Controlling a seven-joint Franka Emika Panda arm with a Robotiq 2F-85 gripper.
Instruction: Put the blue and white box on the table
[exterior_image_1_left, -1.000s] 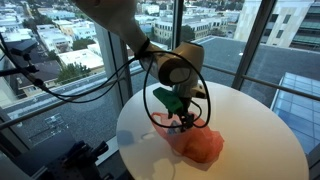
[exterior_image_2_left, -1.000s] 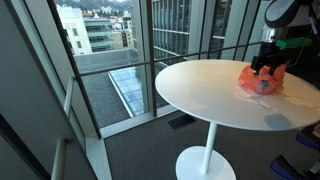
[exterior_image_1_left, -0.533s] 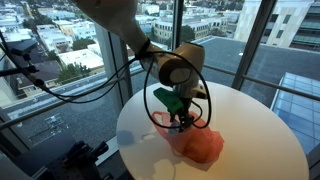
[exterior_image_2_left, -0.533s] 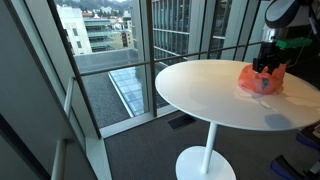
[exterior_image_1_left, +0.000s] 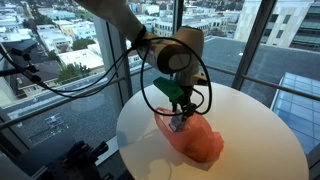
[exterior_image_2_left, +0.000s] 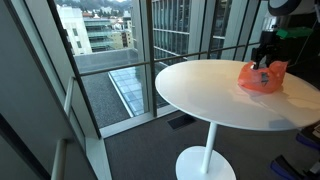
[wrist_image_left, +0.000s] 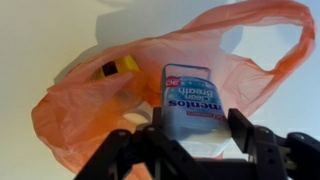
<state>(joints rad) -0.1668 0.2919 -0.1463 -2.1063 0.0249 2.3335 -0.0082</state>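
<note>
Jaws pinch the box (wrist_image_left: 193, 100).

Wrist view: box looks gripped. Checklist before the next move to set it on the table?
1. Grip: blue and white box clamped in the gripper: ok.
2. Box free of the orange bag film: cannot tell, the bag lies right behind it.
3. Box over bare table: not ok, it hangs over the bag.
4. Bare surface beside the bag: ok.
5. Yellow item inside the bag, apart from the box: ok.
</note>
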